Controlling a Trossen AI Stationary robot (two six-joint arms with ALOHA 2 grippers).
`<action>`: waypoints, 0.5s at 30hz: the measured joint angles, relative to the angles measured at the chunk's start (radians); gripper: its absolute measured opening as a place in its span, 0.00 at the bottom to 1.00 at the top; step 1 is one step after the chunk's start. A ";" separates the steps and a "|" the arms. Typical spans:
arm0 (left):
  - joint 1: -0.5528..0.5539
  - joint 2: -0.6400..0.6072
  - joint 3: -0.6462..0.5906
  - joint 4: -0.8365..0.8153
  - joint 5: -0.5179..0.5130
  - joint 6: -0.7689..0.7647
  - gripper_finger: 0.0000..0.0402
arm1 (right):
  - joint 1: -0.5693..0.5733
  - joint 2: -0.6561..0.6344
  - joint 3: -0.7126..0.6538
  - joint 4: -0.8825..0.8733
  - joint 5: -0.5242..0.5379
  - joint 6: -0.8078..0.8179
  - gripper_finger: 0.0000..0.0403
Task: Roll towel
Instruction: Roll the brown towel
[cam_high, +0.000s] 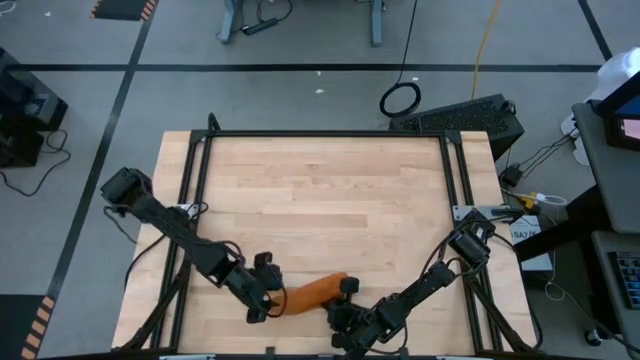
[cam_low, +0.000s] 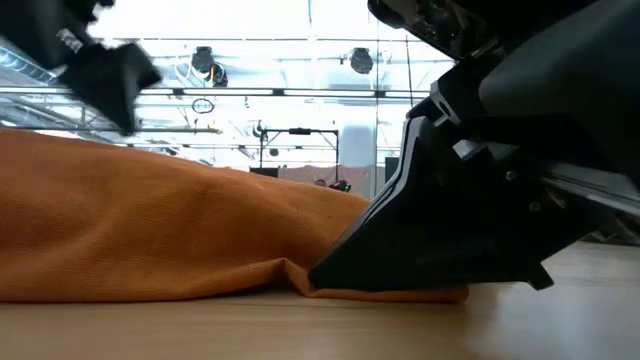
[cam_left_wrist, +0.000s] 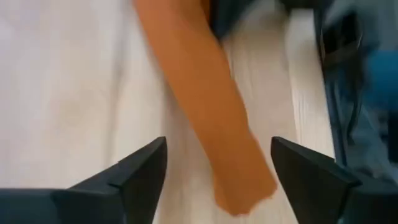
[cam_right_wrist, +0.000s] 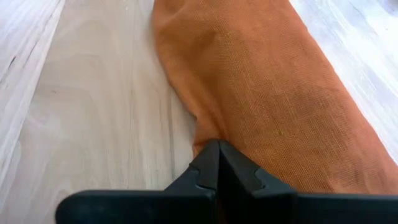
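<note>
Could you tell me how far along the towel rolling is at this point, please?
Done: the towel is already gathered into a narrow orange bundle near the table's front edge. In hand: the right tool is shut at one end of it, the left tool open over the other. Left: finishing and releasing.

The towel (cam_high: 315, 291) is seen as a burnt-orange cloth gathered into a long, narrow bundle — laid flat on the wooden table near its front edge, between the two arms. A fine woven texture is shown in the right wrist view (cam_right_wrist: 273, 87). In the low view (cam_low: 150, 230) it is humped, with one thin edge pressed against the tabletop.
</note>
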 joint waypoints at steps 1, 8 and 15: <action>-0.003 -0.020 0.000 0.005 -0.044 0.003 0.73 | 0.000 0.000 0.000 0.000 0.000 -0.001 0.00; -0.064 0.040 0.000 0.133 -0.276 0.090 0.76 | 0.001 0.001 -0.002 0.005 0.011 -0.005 0.00; -0.167 0.184 0.000 0.319 -0.440 0.106 0.76 | 0.001 0.001 -0.003 0.006 0.011 -0.007 0.00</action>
